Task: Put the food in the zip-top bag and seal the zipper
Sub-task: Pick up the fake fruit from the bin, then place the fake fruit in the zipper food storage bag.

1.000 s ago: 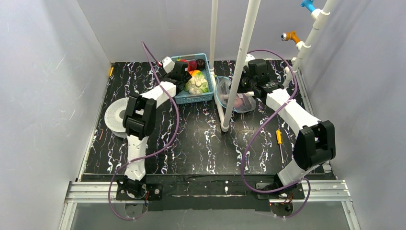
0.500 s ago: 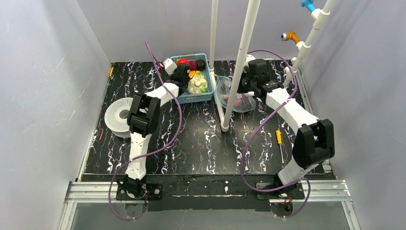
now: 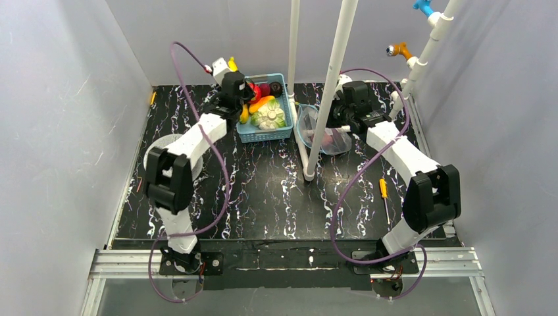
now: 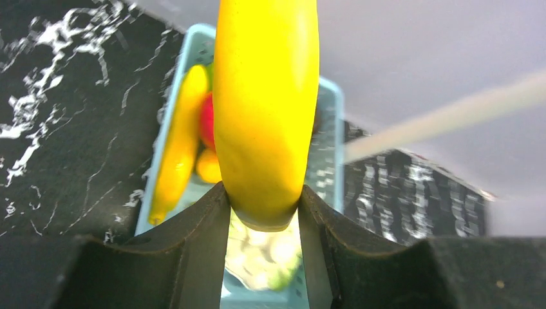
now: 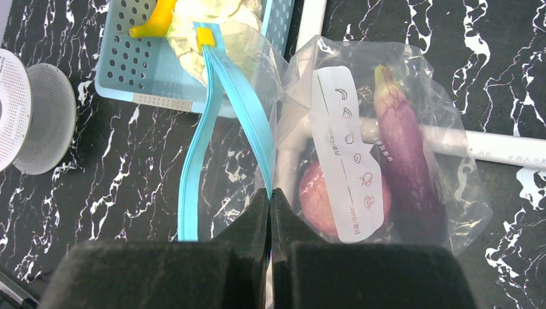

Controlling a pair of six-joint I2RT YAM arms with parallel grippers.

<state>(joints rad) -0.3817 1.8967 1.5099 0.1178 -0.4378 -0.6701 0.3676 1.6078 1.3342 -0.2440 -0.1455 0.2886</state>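
Observation:
My left gripper [image 4: 263, 207] is shut on a yellow banana [image 4: 266, 109] and holds it in the air above the light-blue basket [image 4: 325, 154]. From above, the banana's tip [image 3: 231, 64] pokes past that gripper [image 3: 234, 84]. A second banana [image 4: 177, 148] and a red apple [image 4: 207, 121] lie in the basket. The clear zip-top bag [image 5: 444, 109] lies right of the basket with a purple eggplant [image 5: 405, 161] and a reddish round piece [image 5: 319, 193] inside. My right gripper [image 5: 270, 196] is shut on the bag's mouth edge. The teal-blue zipper [image 5: 193, 174] gapes apart.
A white-green cabbage [image 3: 271, 117] fills the basket's near end. Two white poles [image 3: 329, 85] rise between basket and bag, hiding part of the right gripper from above. A white perforated disc [image 3: 158, 155] lies at the left, a yellow-handled screwdriver [image 3: 383, 189] at the right.
My left gripper closed on the banana in the basket and lifted it up and back, toward the far wall. The right arm and the bag have not moved.

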